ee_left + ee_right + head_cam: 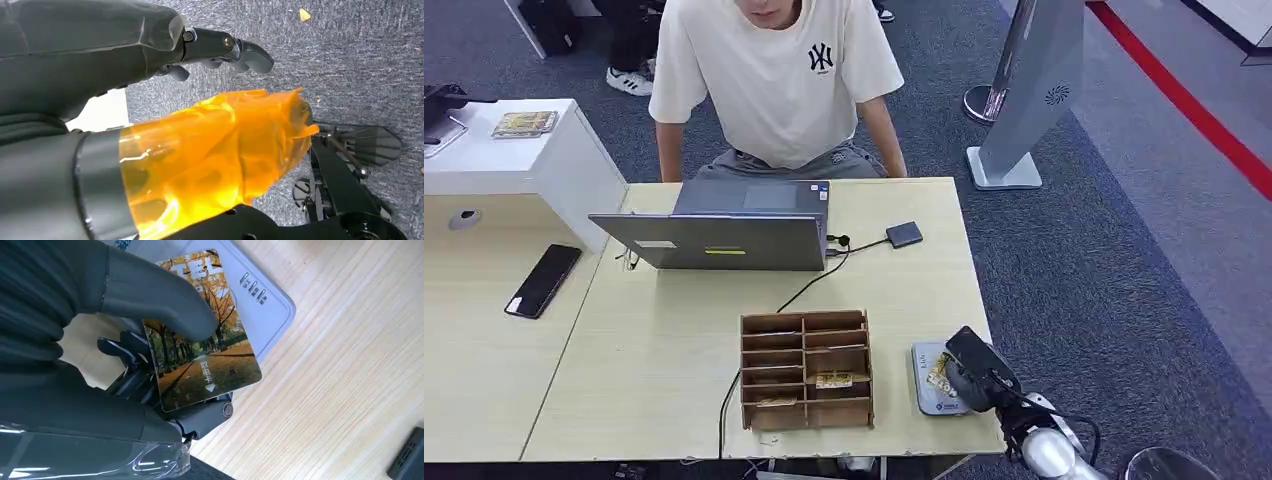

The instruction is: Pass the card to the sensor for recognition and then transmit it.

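Presently, the right hand (pixel 150 340) pinches a card (pixel 202 357) printed with an autumn tree avenue between its thumb and darker fingers, holding it above the grey sensor pad (pixel 926 383) that lies on the pale wooden table (pixel 674 350) near its front right corner, just beside a wooden compartment rack (pixel 806 368) with cards in some slots. The left hand (pixel 220 50) hangs over grey carpet, holding nothing, its fingers loosely bent and apart. Also on the table: a grey laptop (pixel 724 235) cabled to a small dark box (pixel 904 234), a black phone (pixel 543 280), and a person (pixel 774 80) in a cream T-shirt seated on the far side.
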You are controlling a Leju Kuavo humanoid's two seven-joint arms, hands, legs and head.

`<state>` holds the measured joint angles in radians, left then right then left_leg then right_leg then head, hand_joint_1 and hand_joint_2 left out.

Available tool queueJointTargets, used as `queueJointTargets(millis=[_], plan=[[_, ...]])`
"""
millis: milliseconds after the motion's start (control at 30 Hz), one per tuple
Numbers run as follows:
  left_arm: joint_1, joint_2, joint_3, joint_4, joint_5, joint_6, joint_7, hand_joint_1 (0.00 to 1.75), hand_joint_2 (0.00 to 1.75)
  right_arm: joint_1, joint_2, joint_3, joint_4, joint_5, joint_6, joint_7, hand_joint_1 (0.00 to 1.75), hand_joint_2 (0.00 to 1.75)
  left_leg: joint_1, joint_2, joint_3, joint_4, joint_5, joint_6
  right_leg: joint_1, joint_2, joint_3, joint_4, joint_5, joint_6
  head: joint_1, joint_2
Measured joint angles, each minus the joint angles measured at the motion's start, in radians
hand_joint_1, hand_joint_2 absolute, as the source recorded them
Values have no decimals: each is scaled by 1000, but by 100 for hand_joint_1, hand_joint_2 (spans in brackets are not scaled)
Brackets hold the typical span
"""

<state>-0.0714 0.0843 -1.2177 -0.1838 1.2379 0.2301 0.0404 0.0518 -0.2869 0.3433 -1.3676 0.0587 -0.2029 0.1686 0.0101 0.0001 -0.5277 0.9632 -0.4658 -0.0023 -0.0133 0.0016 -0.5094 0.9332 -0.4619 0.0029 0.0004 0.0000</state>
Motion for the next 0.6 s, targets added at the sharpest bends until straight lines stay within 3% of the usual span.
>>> queueJointTargets(millis=[600], plan=[[0, 0, 0, 0, 1, 1, 0, 0, 0, -10, 0, 7, 10, -2, 0, -16, 175, 175, 0, 0, 0, 0, 0, 0, 0, 0, 0, 0, 0, 0, 0, 0]])
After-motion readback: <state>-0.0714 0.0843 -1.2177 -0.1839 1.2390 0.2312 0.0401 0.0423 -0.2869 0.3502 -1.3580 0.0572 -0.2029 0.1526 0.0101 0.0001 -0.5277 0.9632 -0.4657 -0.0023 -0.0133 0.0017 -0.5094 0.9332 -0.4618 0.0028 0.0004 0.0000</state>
